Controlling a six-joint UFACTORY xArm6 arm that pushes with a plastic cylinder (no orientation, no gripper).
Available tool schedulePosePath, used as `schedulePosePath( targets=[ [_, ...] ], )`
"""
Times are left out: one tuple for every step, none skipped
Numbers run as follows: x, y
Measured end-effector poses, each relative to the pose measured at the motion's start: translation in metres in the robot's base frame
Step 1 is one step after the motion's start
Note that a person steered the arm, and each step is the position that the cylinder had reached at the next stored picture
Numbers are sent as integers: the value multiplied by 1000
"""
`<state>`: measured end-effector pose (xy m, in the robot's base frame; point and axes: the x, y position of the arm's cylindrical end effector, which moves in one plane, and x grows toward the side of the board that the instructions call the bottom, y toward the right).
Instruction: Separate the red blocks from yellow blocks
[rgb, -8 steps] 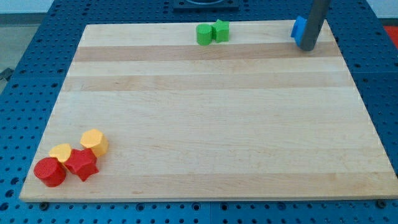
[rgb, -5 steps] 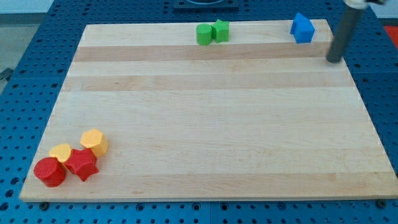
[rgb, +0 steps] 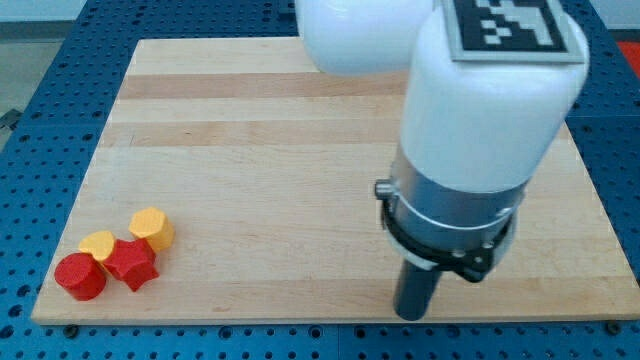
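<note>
Four blocks sit bunched at the view's bottom left of the wooden board (rgb: 250, 180). A red cylinder (rgb: 79, 277) is leftmost, with a red star-shaped block (rgb: 131, 264) to its right. A yellow heart-shaped block (rgb: 98, 244) touches both reds from above. A yellow hexagonal block (rgb: 152, 229) sits up and right of the star, touching it. My tip (rgb: 411, 314) is near the board's bottom edge at the view's lower right, far to the right of the cluster. The white arm body (rgb: 470, 110) fills the view's upper right.
The arm hides the board's top edge from the middle to the right. The board lies on a blue perforated table (rgb: 40, 110).
The arm has swept from the top right corner down to the lower right of the board, and its body now covers the green and blue blocks. The red and yellow blocks have not moved.
</note>
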<state>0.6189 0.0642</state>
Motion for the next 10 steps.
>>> schedulePosePath(
  targets=[
    [0,-114],
    [0,-222],
    [0,-294],
    [-2,-368],
    [-6,-368],
    [-6,-368],
    [-13,-369],
    [-33,-368],
    [-38,-366],
    [-37,-348]
  ],
)
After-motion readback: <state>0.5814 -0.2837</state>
